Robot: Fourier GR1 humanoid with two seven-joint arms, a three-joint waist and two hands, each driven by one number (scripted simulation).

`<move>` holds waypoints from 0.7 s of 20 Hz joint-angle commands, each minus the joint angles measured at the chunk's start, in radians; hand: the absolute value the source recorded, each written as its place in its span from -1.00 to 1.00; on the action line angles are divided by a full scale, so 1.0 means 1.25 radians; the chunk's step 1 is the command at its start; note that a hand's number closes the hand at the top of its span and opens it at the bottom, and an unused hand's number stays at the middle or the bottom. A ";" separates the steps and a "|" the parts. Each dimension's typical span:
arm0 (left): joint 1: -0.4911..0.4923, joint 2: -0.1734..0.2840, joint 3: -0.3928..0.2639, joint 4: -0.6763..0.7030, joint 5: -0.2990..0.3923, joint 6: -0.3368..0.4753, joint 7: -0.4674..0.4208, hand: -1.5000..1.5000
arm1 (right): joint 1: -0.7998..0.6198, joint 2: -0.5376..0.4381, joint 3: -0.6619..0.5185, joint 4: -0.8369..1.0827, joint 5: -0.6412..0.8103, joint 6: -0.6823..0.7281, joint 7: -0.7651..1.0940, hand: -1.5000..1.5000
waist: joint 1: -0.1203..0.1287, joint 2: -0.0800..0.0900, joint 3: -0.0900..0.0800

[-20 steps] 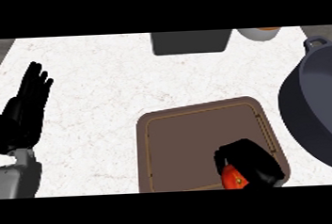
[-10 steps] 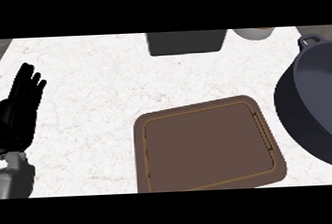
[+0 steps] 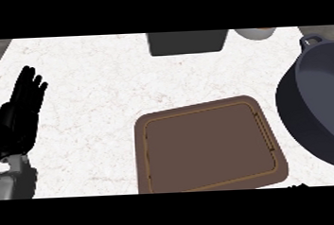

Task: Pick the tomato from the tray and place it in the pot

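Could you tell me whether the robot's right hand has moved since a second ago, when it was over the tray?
Yes. It has withdrawn from the tray, leaving only a sliver beside the tray's near right corner.

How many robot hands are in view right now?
1 clearly: the left hand, open at the counter's left edge. A dark speck at the bottom edge right of the tray may be the right hand.

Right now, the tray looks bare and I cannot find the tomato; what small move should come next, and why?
Probably raise the right hand, just a dark tip at the lower edge, toward the pot. The tray is bare and the pot's visible part shows no tomato, so that hand may hold it. The left hand rests open at left.
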 commanded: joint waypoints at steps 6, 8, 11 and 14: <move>0.005 -0.012 -0.012 -0.020 0.004 -0.004 0.011 0.00 | -0.020 0.016 -0.219 -0.175 -0.207 0.042 0.083 1.00 | 0.020 0.005 0.000; -0.004 0.001 -0.001 0.009 0.000 -0.013 -0.011 0.00 | -0.066 0.017 -0.277 -0.129 -0.259 0.043 0.065 1.00 | 0.017 0.007 0.000; -0.003 -0.010 -0.020 -0.022 -0.013 0.004 0.019 0.00 | -0.105 0.040 -0.317 -0.092 -0.295 0.062 0.081 1.00 | 0.021 0.005 0.001; -0.006 -0.007 -0.012 0.003 0.001 -0.017 -0.004 0.00 | -0.203 0.020 -0.426 0.021 -0.372 0.083 0.072 1.00 | 0.028 0.009 0.001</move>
